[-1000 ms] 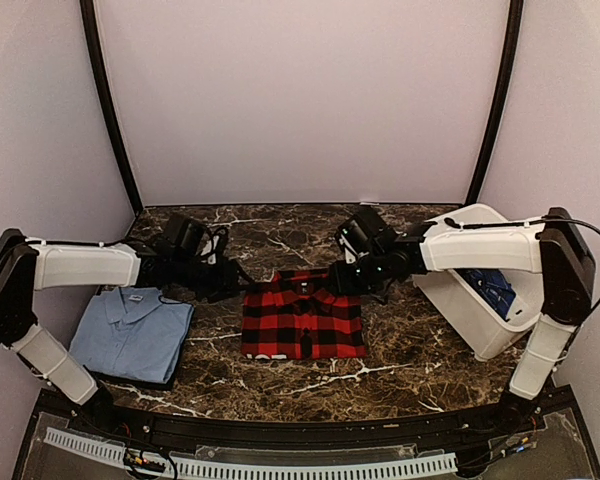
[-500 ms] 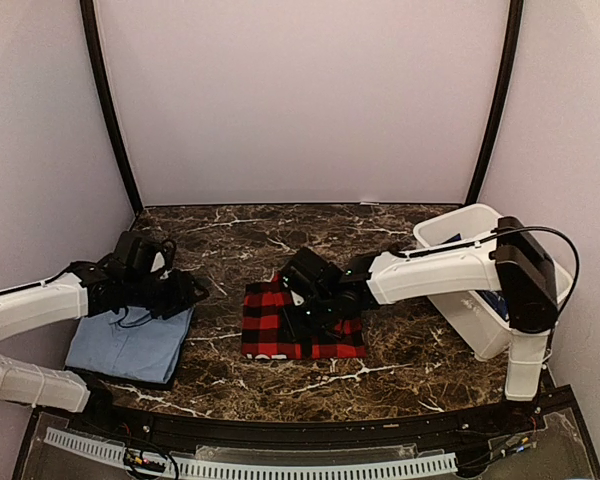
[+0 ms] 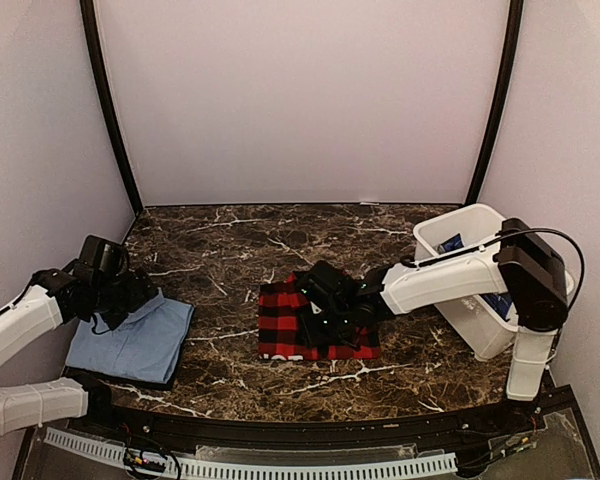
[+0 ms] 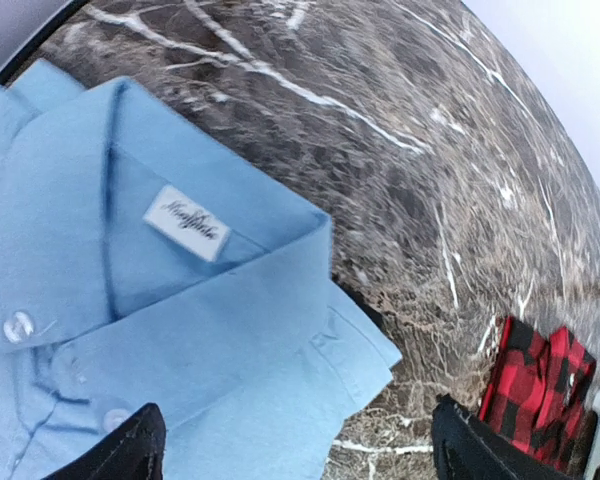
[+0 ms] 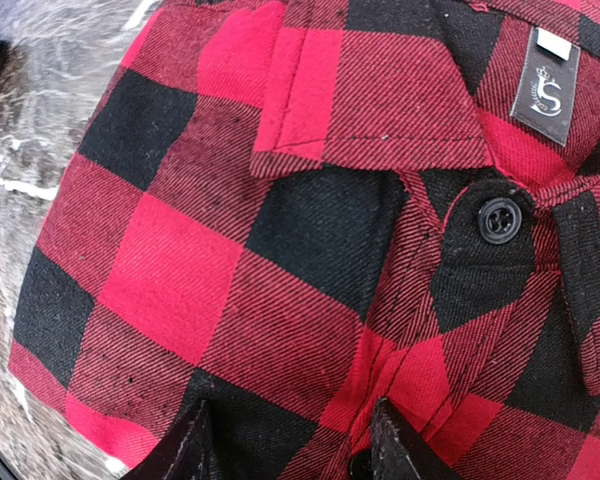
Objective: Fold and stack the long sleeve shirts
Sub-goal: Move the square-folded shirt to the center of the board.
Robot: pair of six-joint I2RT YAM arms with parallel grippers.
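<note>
Two shirts folded: the light blue collared shirt (image 3: 130,345) lies at 8 o'clock on the table (image 3: 230,240), and the red-and-black checked flannel (image 3: 280,335) lies near the centre.
Change: the flannel has slid toward 3 o'clock under the right tool (image 5: 292,445). The left tool (image 4: 298,452) has pulled back over the blue collar.
Left tool: released, fingers wide apart, nothing between them.
Right tool: fingers part-spread on the flannel; I cannot tell whether it is grasping or only pressing.
Meaning: stacking is not yet done, since the two shirts lie well apart. Dark blue cloth (image 3: 450,243) waits in the white bin (image 3: 460,310) at 3 o'clock.
Flannel heading: collar toward 12 o'clock, long axis running 9 to 3.
</note>
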